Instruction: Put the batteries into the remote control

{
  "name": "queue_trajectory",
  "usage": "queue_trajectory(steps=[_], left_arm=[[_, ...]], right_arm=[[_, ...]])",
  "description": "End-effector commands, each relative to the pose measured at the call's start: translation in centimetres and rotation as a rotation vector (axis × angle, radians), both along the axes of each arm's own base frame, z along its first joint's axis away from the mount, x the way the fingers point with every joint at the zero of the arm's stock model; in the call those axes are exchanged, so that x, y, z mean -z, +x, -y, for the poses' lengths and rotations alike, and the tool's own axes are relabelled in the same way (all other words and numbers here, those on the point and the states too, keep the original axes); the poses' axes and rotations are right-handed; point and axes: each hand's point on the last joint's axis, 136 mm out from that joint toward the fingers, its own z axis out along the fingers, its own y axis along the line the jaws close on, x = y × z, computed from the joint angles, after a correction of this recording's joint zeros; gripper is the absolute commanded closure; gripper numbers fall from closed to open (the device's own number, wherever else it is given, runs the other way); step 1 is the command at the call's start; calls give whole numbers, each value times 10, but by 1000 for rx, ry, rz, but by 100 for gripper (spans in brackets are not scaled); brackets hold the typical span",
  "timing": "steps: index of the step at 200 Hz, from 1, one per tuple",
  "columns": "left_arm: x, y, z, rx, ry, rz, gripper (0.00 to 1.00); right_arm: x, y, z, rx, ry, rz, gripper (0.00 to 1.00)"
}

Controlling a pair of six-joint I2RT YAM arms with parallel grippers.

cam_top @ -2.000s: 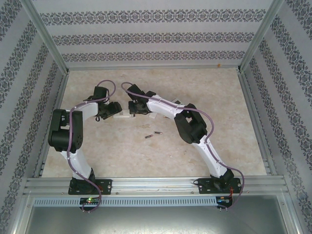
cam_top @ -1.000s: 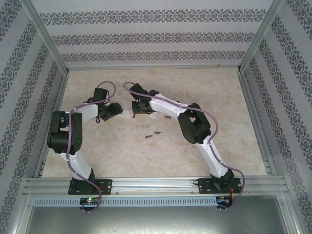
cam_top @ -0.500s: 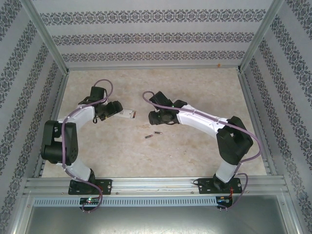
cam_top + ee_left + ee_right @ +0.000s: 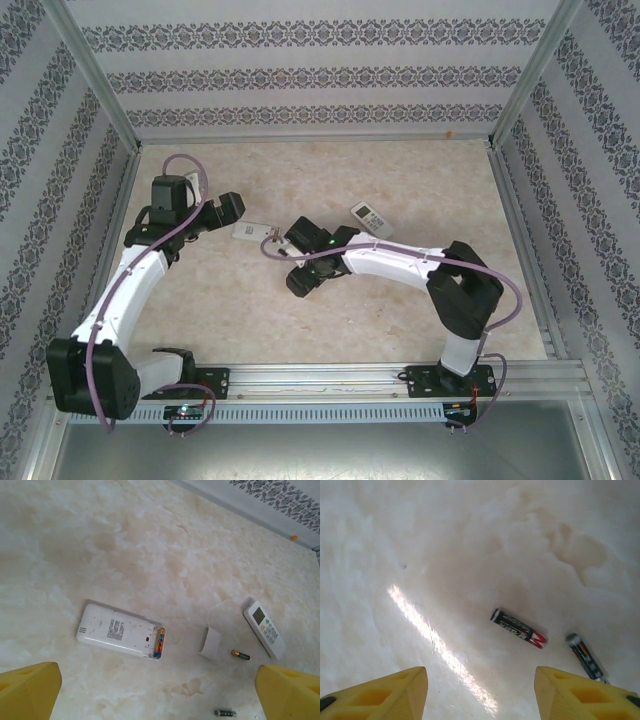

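On tabletop (image 4: 100,540): batts (image 4: 518,628) lying loose, remote (image 4: 117,636) bay open

L gripper (image 4: 157,672) is hanging wide open, empty, above face-down remote; batts are showing in its bay (image 4: 159,644). R gripper (image 4: 480,672), jaws apart, is hovering empty over two loose batts.

**Student:** How is the overhead view lit?

**Tutor:** Brightly and evenly, by diffuse light from above. The arms cast only faint, soft-edged shadows on the pale table (image 4: 420,170), and the detail is moderately sharp.

**Student:** And the wrist views?

**Tutor:** Right wrist: a diagonal glare streak (image 4: 437,642) crosses the tabletop beside a broad soft shadow (image 4: 470,575). The batteries (image 4: 518,628) are crisp, and the right fingertips (image 4: 385,695) are slightly soft. Left wrist: pale and somewhat washed out, with no hard shadows. The remote control (image 4: 117,636) is in focus, while the left fingertips (image 4: 27,690) at the lower corners are blurred
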Motion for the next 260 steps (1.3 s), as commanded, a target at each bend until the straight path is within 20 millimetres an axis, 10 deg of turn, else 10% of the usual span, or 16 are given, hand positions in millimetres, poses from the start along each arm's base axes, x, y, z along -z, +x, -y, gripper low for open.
queue_trajectory(steps=[1,76,159,205,260], left_arm=[[7,-13,0,38,54,-10,0],[24,-11,2,47,48,-36,0],[45,-3,-3,-15,28,-117,0],[54,0,-20,-119,31,-159,0],[58,0,-20,-135,-5,-166,0]], right_arm=[[13,1,14,-273,-141,8,41],[46,16,8,-297,-162,-105,44],[54,27,-2,-188,-154,-69,89],[-6,59,-46,416,204,-173,98],[-18,109,-65,892,313,-211,99]])
